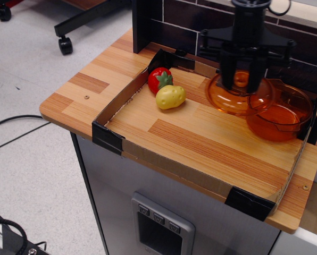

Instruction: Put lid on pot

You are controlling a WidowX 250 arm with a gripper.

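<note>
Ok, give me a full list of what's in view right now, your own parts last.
lid: one, translucent orange, held up by its knob, overlapping the pot's left rim in this view
pot: one, translucent orange, right back of the board
strawberry: one, red toy, left back
potato: one, yellow toy, just in front of the strawberry
board: one, striped wood with cardboard edging and black corner pieces
cabinet: one, grey, below
claw: one, black, shut on the lid's knob

The lid [238, 95] hides the pot's [280, 112] left rim (partly).
</note>
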